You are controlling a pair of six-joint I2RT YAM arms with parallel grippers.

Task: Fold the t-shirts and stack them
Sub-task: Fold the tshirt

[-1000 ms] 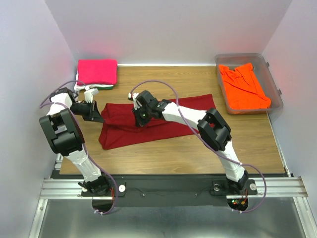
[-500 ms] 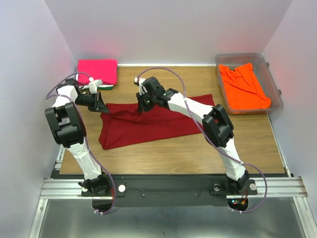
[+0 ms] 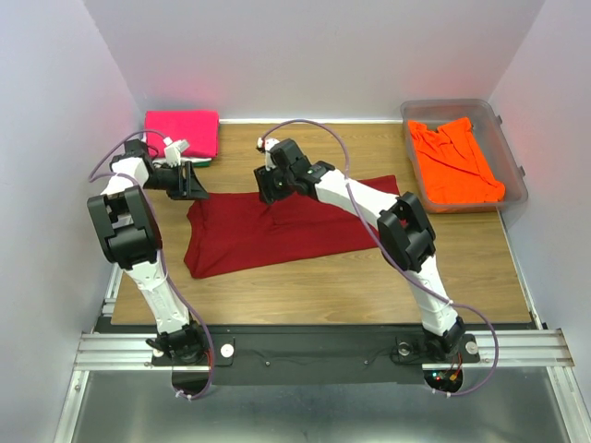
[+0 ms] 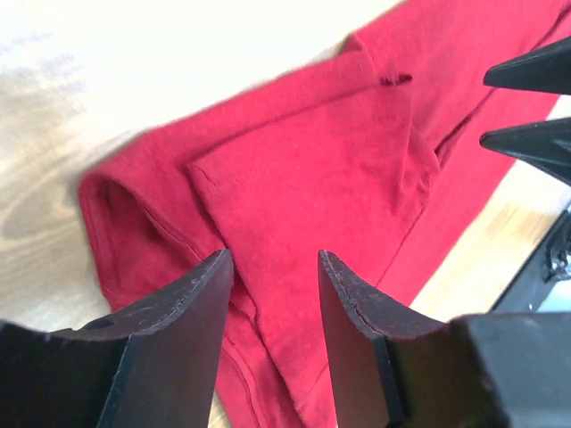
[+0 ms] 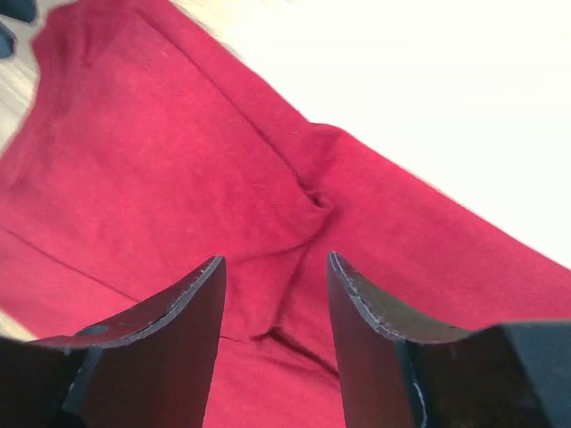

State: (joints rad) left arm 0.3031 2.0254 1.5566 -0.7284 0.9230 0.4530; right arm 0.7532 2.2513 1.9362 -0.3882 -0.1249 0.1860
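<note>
Left gripper and right gripper gape over red t-shirt.

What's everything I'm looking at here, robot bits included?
dark red t-shirt: one, dark red, lying partly folded at the middle of the table
pink t-shirt: one, hot pink, folded, far left corner
orange t-shirt: one, bright orange, crumpled inside the tub
tub: one, clear plastic, far right corner
table: one, wood brown, under everything
left gripper: one, black, open, at the red shirt's left end
right gripper: one, black, open, at the red shirt's far edge
</note>
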